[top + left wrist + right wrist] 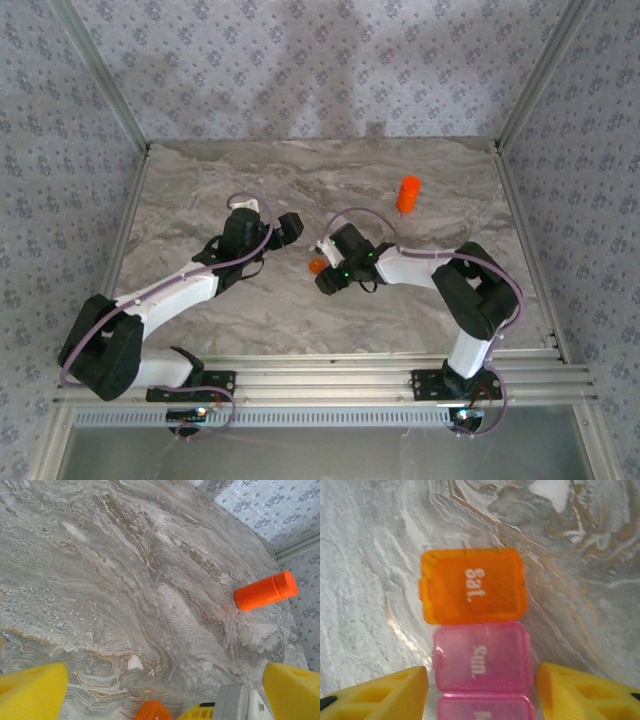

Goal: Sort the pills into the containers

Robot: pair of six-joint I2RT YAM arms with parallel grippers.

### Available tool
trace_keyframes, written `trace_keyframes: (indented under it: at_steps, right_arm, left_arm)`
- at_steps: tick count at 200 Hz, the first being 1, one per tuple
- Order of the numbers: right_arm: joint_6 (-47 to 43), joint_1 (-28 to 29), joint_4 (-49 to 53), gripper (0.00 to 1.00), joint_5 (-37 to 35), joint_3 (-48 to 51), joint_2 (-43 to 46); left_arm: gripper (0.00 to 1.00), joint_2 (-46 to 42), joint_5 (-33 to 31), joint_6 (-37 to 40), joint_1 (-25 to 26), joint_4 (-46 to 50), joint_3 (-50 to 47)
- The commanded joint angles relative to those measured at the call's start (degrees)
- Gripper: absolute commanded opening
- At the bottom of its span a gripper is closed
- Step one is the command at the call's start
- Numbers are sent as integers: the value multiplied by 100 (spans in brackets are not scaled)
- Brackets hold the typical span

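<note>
The containers are joined small lidded compartments on the marble table: an orange one marked "Sat." (pixel 472 586) and a pink one marked "Sun." (pixel 481 657), with another pink lid below it. My right gripper (pixel 481 680) straddles the pink compartment, and a narrow gap shows on each side of its yellow fingers (pixel 385 695). In the top view the orange compartment (pixel 317 266) pokes out ahead of the right gripper (pixel 326 270). My left gripper (pixel 165 687) stands wide open and holds nothing. A small white patch in the marble lies just beyond the orange corner (pixel 152 711).
An orange-red cylindrical bottle (pixel 408 193) stands upright at the back right of the table, also visible in the left wrist view (pixel 265 591). The left gripper (pixel 290 228) hovers just left of the right one. Aluminium rails and patterned walls bound the table.
</note>
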State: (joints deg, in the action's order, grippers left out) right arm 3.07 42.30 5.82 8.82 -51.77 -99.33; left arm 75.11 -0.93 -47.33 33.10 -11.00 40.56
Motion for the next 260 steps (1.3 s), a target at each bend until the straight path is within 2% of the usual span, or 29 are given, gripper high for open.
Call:
trace_keyframes:
  at_steps: [1, 35, 71, 104, 135, 169, 222, 260]
  right_arm:
    - [260, -240, 616, 60, -643, 235, 197]
    - [555, -730, 681, 58, -765, 365, 426]
    - [587, -982, 769, 58, -210, 491, 914]
    - [838, -1258, 754, 58, 203, 604, 1295]
    - [1122, -1553, 746, 61, 320, 366, 1171]
    - [1148, -1526, 897, 62, 178, -141, 749]
    - [1039, -1360, 972, 62, 78, -683, 169]
    - [937, -1183, 1012, 63, -25, -791, -55]
  left_arm:
    - [99, -18, 10, 126, -24, 37, 44]
    - [99, 21, 31, 187, -26, 105, 100]
    - [99, 30, 36, 369, -29, 366, 212]
    - [99, 69, -51, 803, -20, 856, 360]
    - [99, 198, -302, 1418, 10, 1489, 582]
    - [99, 432, -762, 2150, 180, 2065, 893]
    - [99, 956, -1513, 3032, 659, 2357, 1254]
    - [98, 1298, -1430, 3273, 860, 2214, 1397]
